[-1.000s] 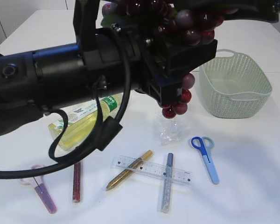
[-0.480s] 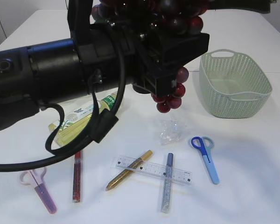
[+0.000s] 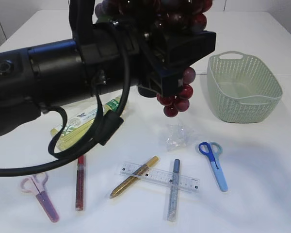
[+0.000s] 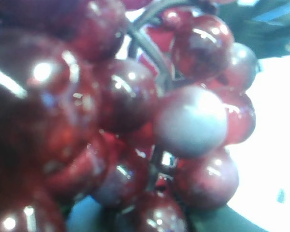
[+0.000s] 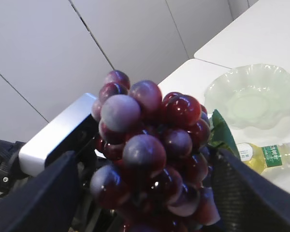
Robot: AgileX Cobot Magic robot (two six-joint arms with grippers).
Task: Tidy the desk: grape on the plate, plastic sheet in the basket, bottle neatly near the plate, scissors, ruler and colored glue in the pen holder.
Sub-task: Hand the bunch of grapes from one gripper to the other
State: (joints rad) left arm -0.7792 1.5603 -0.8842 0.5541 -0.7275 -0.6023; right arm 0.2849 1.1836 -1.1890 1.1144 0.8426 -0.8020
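Note:
A dark red grape bunch (image 3: 177, 97) hangs from my left gripper (image 3: 177, 58), which is shut on it high above the table. The grapes fill the left wrist view (image 4: 183, 125) and hide the jaws there. In the right wrist view the bunch (image 5: 145, 145) sits between my right gripper's (image 5: 145, 198) wide-apart jaws, with gaps on both sides. The green plate (image 5: 253, 104) and the bottle (image 5: 266, 155) lie beyond. The bottle (image 3: 85, 124) lies on its side under the left arm. A clear plastic sheet (image 3: 176, 136) lies mid-table. The pen holder is mostly hidden behind the left gripper.
A green basket (image 3: 245, 87) stands at the right. A ruler (image 3: 157, 175), blue scissors (image 3: 214, 162), pink scissors (image 3: 39, 191) and red (image 3: 80, 182), gold (image 3: 134, 177) and silver (image 3: 173, 190) glue pens lie along the front. The left arm blocks the left half.
The left gripper and grape bunch have shifted left and slightly up. The right arm, seen at the top right edge earlier, has left the exterior view.

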